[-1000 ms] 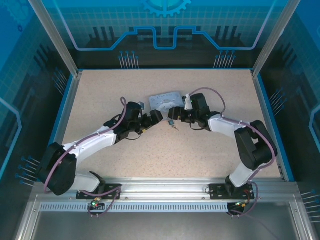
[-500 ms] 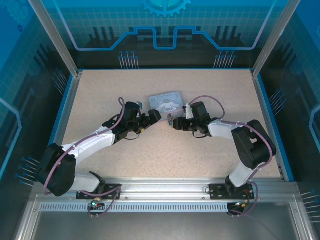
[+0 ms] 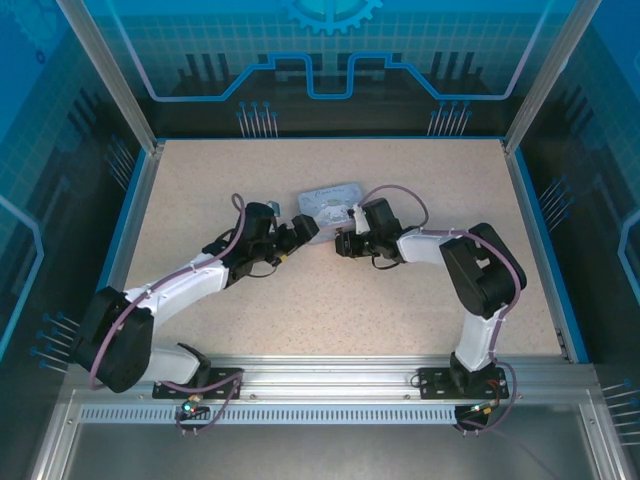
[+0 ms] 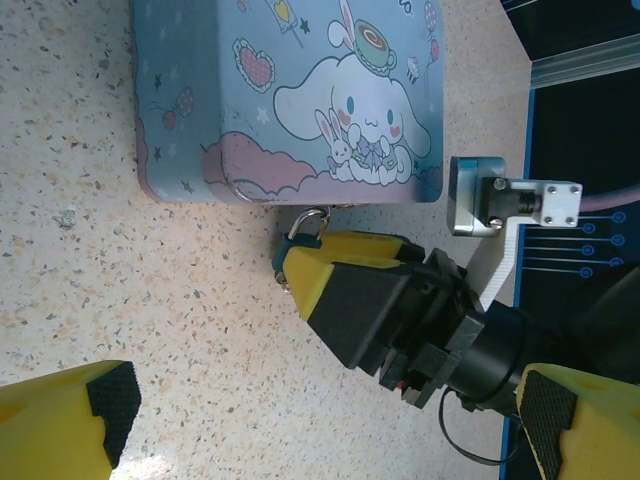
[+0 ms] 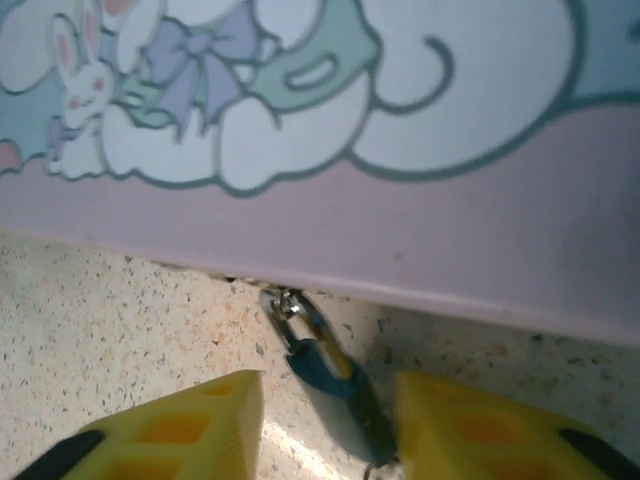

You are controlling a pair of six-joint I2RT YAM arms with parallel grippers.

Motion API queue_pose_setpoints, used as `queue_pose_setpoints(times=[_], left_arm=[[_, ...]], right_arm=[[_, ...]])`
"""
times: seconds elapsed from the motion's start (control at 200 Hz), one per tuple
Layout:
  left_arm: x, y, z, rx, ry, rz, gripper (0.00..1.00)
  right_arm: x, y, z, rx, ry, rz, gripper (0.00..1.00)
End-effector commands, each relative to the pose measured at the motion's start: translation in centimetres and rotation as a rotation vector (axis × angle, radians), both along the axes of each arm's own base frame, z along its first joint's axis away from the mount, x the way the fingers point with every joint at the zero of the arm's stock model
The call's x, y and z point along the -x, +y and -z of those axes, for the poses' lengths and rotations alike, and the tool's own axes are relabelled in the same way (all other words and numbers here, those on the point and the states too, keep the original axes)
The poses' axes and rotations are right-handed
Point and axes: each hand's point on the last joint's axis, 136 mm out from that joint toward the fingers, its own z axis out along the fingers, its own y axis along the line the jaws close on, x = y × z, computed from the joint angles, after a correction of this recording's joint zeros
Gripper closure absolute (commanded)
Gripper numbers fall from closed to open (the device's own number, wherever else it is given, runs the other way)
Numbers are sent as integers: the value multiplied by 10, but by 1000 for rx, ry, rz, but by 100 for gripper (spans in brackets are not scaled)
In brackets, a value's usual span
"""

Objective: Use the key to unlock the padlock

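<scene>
Toward the middle of the speckled beige tabletop, lying flat: pale blue rectangular tin box printed with a white long-eared cartoon character, a pink cloud band along its front wall. Hooked through the small clasp on that front wall: tiny dark-teal padlock with a silvery metal shackle and a brassy glint, body lying on the tabletop just beside the tin (locked or not, impossible to tell). From the left wrist, padlock right at the tip of the right arm's yellow-and-black fingers.

State of the right jaws: partly closed, straddling the padlock with 2 yellow fingers, 1 on each side. Finger at the right of the right wrist view touching the lock body or nearly so; a sliver of tabletop visible between the other finger and the lock, so not clamped on it.

State of the left jaws: spread wide, holding nothing, 2 yellow fingers at the bottom corners of the left wrist view, pointed toward the tin's front wall.

From above, left arm and right arm bent inward, tips near each other just in front of the tin.
</scene>
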Motion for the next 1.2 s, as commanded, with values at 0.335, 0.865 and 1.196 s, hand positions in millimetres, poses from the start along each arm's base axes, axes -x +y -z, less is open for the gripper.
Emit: queue_pose_setpoints(times=[0.335, 0.865, 1.196], left_arm=[[-7, 10, 6, 53, 9, -16, 1], [-10, 9, 4, 62, 4, -9, 1], [-10, 10, 3, 66, 3, -11, 1]], right_arm=[[6, -6, 2, 26, 23, 30, 97], [14, -2, -1, -49, 76, 76, 77], [14, -3, -1, -66, 73, 90, 76]])
